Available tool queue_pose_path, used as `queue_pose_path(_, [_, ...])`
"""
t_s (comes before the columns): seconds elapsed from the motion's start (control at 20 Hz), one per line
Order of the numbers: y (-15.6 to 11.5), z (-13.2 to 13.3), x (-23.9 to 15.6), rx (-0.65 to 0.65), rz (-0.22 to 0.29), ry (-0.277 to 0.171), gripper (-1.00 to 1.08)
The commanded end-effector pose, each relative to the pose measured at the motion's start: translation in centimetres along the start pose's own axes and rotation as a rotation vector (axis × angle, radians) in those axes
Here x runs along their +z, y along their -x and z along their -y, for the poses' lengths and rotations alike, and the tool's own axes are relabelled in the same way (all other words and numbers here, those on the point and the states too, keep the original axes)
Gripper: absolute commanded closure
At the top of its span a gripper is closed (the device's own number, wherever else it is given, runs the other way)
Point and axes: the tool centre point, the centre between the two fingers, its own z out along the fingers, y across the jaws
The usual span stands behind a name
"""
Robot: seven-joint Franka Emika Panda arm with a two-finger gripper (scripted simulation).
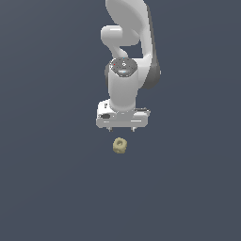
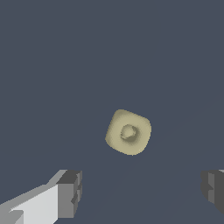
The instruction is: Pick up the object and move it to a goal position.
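While the hand (image 1: 122,128) hangs just short of the object (image 1: 120,145), its fingers (image 2: 70,192) stand apart and empty; seemingly spread to straddle it; no goal mark shows.

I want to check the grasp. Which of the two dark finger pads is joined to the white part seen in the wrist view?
The finger pad beside the white part; the other pad shows none.

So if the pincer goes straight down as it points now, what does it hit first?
Probably bare floor. The open pincer sits off the nut-like block, which lies outside its fingers; depth is uncertain.
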Motion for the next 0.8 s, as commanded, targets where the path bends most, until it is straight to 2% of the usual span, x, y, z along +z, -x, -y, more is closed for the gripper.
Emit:
queue_pose_path(0.0, [0.0,0.0,0.0,0.0,0.0,0.0,-0.92])
queue_pose_path(0.75, [-0.18,-0.56,-0.15,0.02,0.007,-0.013,-0.92])
